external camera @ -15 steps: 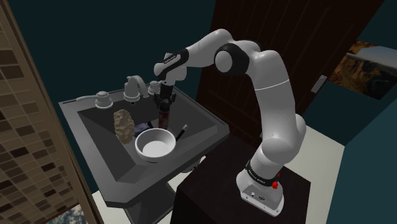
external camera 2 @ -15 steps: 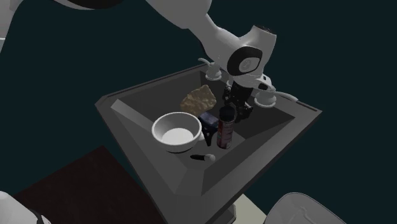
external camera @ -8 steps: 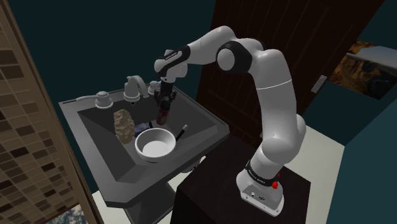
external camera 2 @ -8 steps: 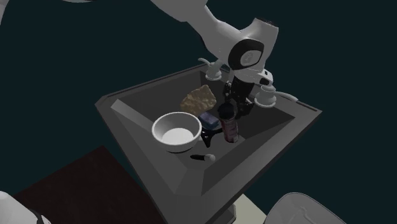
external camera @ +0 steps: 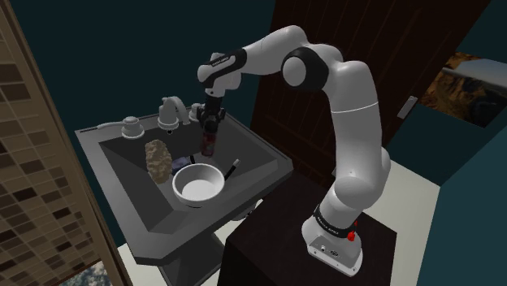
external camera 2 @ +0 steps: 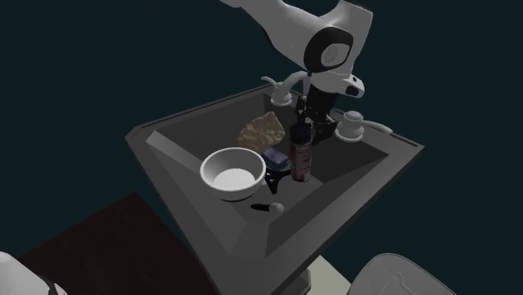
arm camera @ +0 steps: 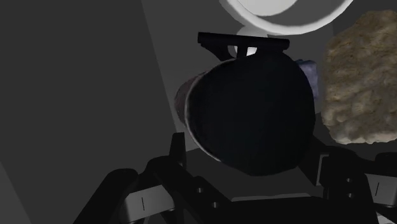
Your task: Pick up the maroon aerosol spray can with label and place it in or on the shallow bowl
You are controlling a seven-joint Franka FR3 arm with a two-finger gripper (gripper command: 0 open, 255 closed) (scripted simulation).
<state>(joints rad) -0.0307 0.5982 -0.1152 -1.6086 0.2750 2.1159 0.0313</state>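
The maroon spray can (external camera: 209,145) with a dark cap hangs upright in my gripper (external camera: 211,124), whose fingers are shut on its top, clear of the sink floor. In the second exterior view the can (external camera 2: 300,157) hangs under the gripper (external camera 2: 304,127), just to the right of the white shallow bowl (external camera 2: 220,161). That bowl (external camera: 188,172) sits in the grey sink, toward the shoulder view's lower left of the can. In the wrist view the can's dark cap (arm camera: 251,114) sits between the fingers (arm camera: 170,159) of the gripper (arm camera: 254,167), with the bowl (arm camera: 280,16) beyond it.
A brown rough lump (external camera: 156,157) and a small blue object (external camera 2: 275,157) lie by the bowl. A black brush (external camera: 231,169) rests on the sloping sink wall (external camera: 130,195). Faucet and knobs (external camera: 172,110) line the back rim. A dark door stands behind the arm.
My gripper has risen with the can, lifting it off the sink floor. The bowl and the other objects have stayed put.
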